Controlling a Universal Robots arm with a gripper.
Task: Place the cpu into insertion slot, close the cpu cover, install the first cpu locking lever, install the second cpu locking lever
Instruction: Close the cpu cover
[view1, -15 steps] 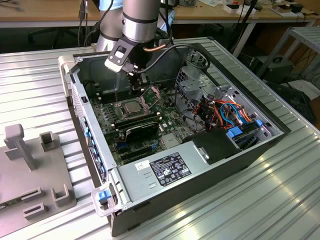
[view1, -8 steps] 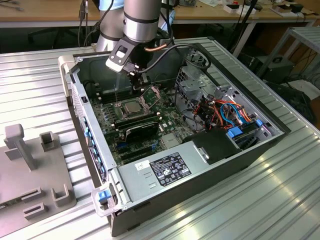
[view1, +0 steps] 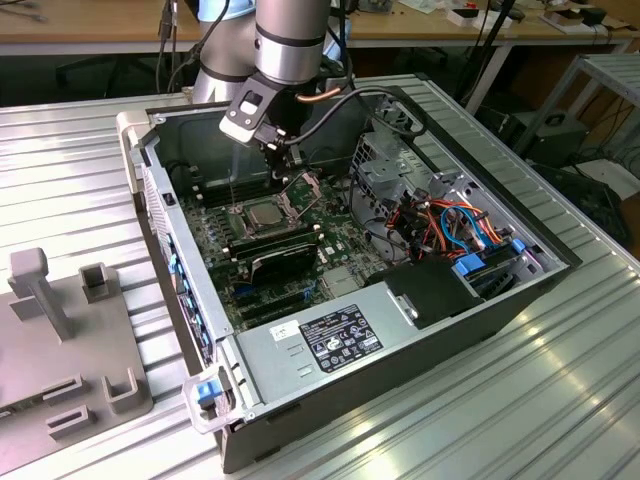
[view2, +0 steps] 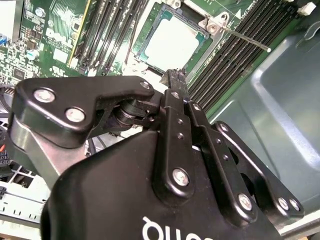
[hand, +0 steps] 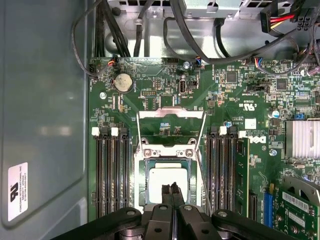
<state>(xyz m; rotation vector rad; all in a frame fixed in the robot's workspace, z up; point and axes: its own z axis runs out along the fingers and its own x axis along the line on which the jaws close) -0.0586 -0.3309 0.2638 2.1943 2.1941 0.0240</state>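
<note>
Black two-finger gripper (hand: 173, 196): fingers pressed together, nothing held, hovering just over the flat silver-grey square cpu (hand: 169, 180). The cpu sits in the dark, silver-rimmed insertion slot (hand: 145, 185). The thin silvery cpu cover (hand: 171, 114) is swung open beyond the cpu from the fingertips.

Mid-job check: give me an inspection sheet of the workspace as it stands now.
Surface: ribbed metal table, with the open computer case on it.
Job's things: cpu sits in the slot; cover hinged open; one lever stands free.
Clutter: grey fixture at the exterior view's left.
Grippers: gripper shut, empty, above the cpu.
Cables: black bundle and coloured wires beside the board.
Surroundings: wooden benches behind.
</note>
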